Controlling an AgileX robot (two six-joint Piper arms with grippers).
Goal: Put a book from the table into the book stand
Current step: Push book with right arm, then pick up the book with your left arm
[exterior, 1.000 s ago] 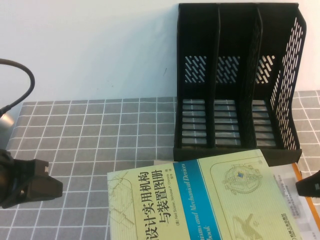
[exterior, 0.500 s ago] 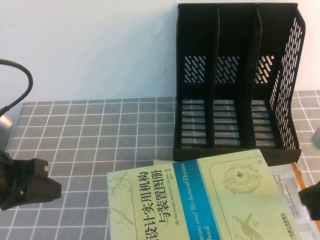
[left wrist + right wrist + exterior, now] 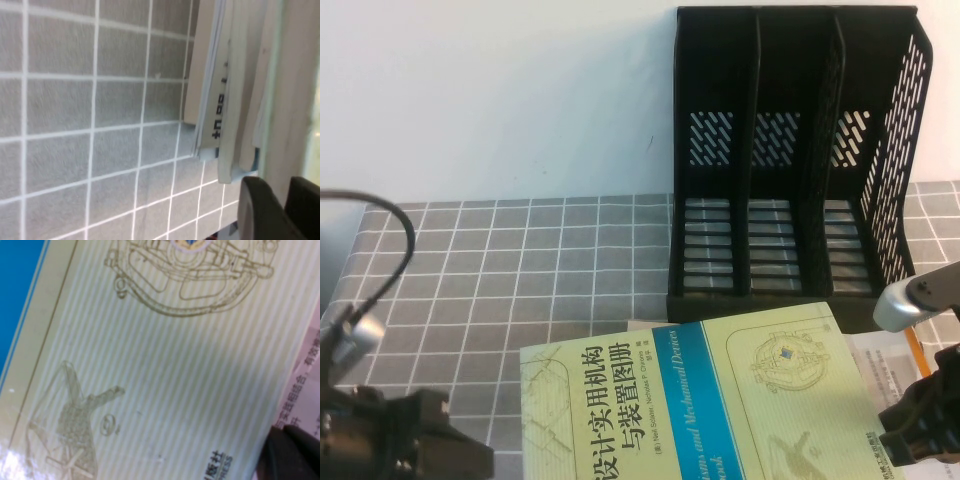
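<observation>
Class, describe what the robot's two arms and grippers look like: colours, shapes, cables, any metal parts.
The left gripper, at the table's near left edge, is blocky matte black; a thin black cable loops above it to a silver cylindrical fitting. The right gripper, at the near right by the book, is also angular black plastic, beneath a silver-grey rounded arm link.

Grid-clothed table [image 3: 520, 260] under book stand [image 3: 790, 160], books [image 3: 720, 400]

We see the book's [image 3: 235, 90] stacked page edges resting on the grid-patterned worktop [image 3: 90, 125], our left tool [image 3: 280, 210] just beside them.
</observation>
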